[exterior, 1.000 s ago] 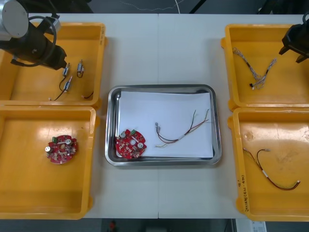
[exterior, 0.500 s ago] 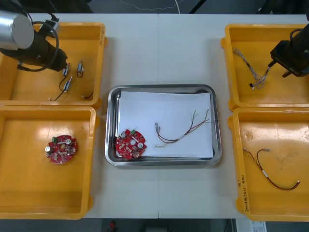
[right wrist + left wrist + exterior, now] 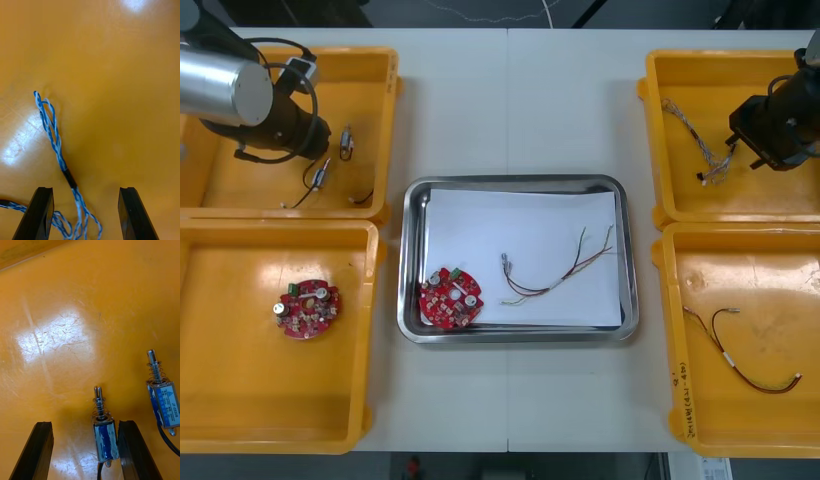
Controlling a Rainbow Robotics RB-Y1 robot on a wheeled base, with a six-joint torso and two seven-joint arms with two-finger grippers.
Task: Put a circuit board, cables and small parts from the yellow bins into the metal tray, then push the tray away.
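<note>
- Front: left gripper hung over far-left yellow plastic bin, right gripper over far-right bin.
- Right wrist: open fingers straddled twisted blue-and-white cable, lying lengthwise.
- Left wrist: spread fingers flanked small blue-wrapped metal part, pin pointing away.

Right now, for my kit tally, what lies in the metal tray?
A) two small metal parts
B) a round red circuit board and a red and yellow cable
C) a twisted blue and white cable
B: the metal tray holds a round red circuit board and a red and yellow cable; the open left gripper hovers over small metal parts, the open right gripper over the twisted blue and white cable.
</note>
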